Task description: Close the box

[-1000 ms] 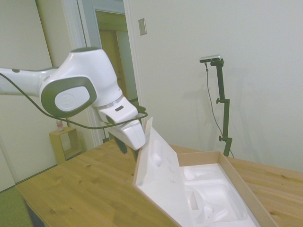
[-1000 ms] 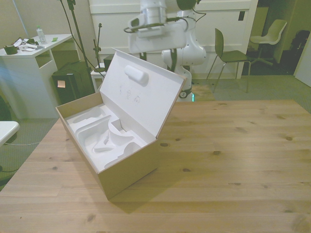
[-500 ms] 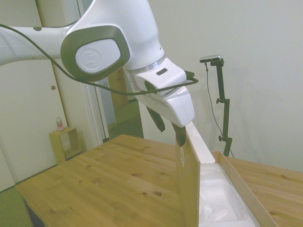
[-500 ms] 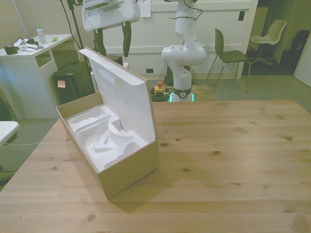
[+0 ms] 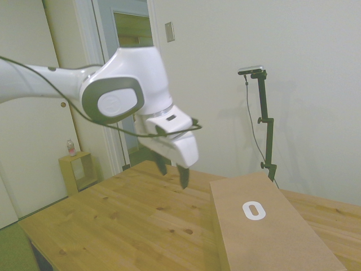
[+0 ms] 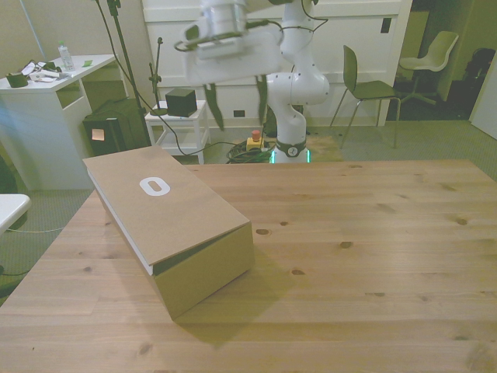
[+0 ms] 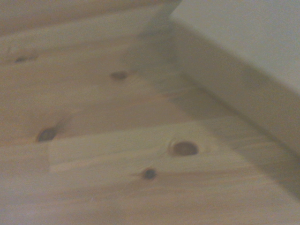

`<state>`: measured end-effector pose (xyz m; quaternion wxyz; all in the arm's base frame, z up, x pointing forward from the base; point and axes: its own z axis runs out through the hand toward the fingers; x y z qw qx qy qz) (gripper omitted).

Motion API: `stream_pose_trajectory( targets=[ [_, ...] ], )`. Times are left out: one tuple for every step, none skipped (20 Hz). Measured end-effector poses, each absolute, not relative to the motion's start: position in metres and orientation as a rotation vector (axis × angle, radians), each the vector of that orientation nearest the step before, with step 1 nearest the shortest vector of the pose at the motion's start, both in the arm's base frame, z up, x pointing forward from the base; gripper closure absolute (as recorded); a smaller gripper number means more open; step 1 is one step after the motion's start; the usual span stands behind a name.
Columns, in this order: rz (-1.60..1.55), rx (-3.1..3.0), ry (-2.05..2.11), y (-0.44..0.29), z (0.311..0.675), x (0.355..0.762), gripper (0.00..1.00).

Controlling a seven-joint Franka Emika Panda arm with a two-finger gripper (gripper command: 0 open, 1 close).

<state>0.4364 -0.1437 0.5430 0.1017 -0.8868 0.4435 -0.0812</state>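
The box is matt brown cardboard, smooth and plain, with a flat white oval ring printed on the lid's outside. Under and around the box, the table is pale wood with visible grain and dark knots, its finish a low satin. Above the table beside the box, the gripper has a glossy white plastic shell with dark matt fingers.
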Motion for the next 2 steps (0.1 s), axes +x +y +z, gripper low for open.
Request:
stream_pose_trajectory(
  targets=[
    [-0.219,-2.649,1.282,-0.124,0.531,0.432,0.0],
    [-0.198,-2.671,1.263,-0.106,0.52,0.428,0.0]
  ],
)
